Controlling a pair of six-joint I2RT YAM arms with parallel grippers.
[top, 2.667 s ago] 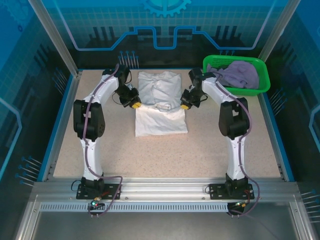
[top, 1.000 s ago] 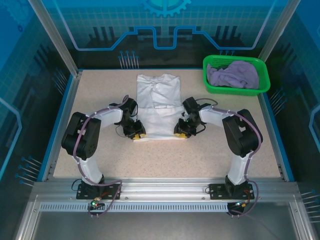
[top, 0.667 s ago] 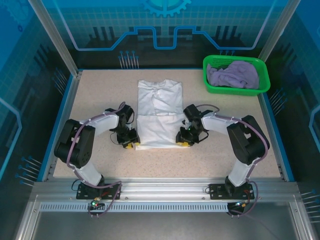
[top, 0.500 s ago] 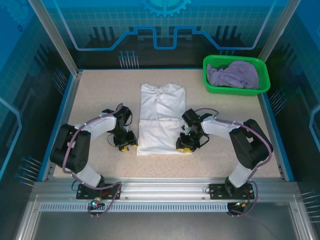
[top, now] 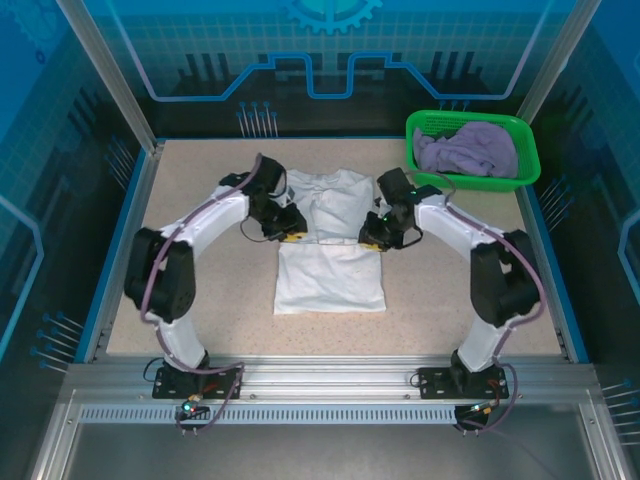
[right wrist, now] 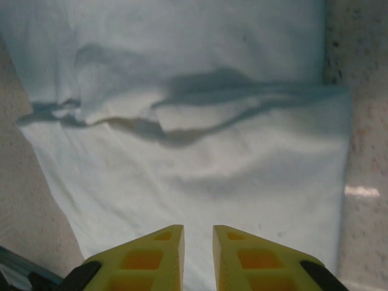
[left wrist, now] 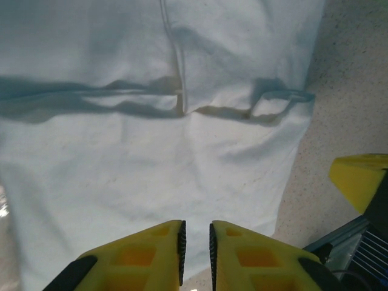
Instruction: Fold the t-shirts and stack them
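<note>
Noted: white t-shirt [top: 330,262] lay part-folded at middle of surface [top: 200,290]; lavender t-shirt [top: 470,148] in basket [top: 468,184]. Left end effector [top: 292,230] and right end effector [top: 371,240] at white shirt's side edges, jaws nearly together — hold on cloth unconfirmed. Risk: uneven pinch would skew next fold, drag shirt off square.

White t-shirt [left wrist: 151,151], outline past both wrist views' edges

Your white t-shirt [top: 330,280] is soft, matt, creased cloth; the table [top: 420,300] looks speckled and grainy; the basket [top: 470,180] is glossy green plastic.
</note>
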